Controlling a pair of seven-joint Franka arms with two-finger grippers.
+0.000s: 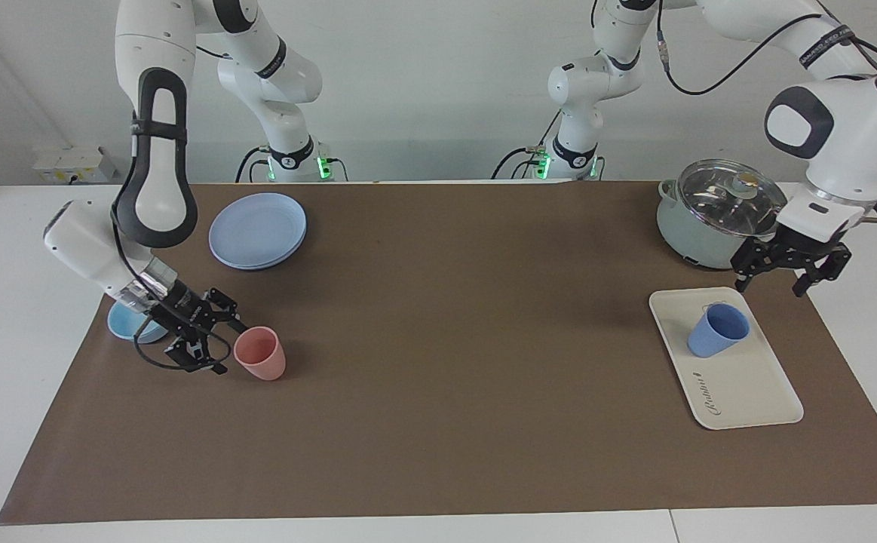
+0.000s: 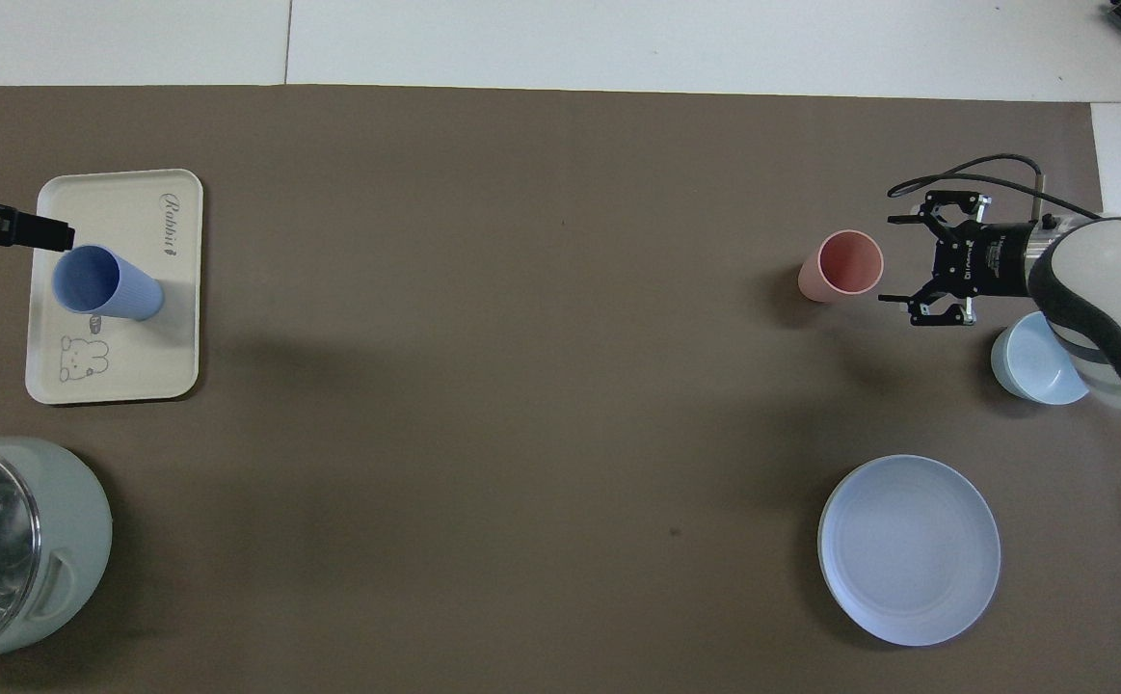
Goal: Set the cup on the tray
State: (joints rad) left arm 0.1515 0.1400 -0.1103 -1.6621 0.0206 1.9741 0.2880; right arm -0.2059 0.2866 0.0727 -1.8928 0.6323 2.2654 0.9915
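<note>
The periwinkle-blue cup (image 1: pixel 717 332) stands upright on the cream-white tray (image 1: pixel 751 388) at the left arm's end of the table, on the half of the tray nearer to the robots. It also shows in the overhead view (image 2: pixel 102 284), on the tray (image 2: pixel 141 361). My left gripper (image 1: pixel 770 286) is open and empty, raised over the tray's edge beside the pot, apart from the cup. One of its fingers (image 2: pixel 35 231) shows in the overhead view. My right gripper (image 1: pixel 225 347) is open and empty, low beside the pink cup.
A pink cup (image 1: pixel 261 353) stands just in front of the right gripper's jaws (image 2: pixel 890 260). A squat light-blue bowl (image 1: pixel 125 323) sits under the right wrist. A round blue plate (image 1: pixel 257 230) lies nearer to the robots. A lidded pot (image 1: pixel 709 215) stands next to the tray.
</note>
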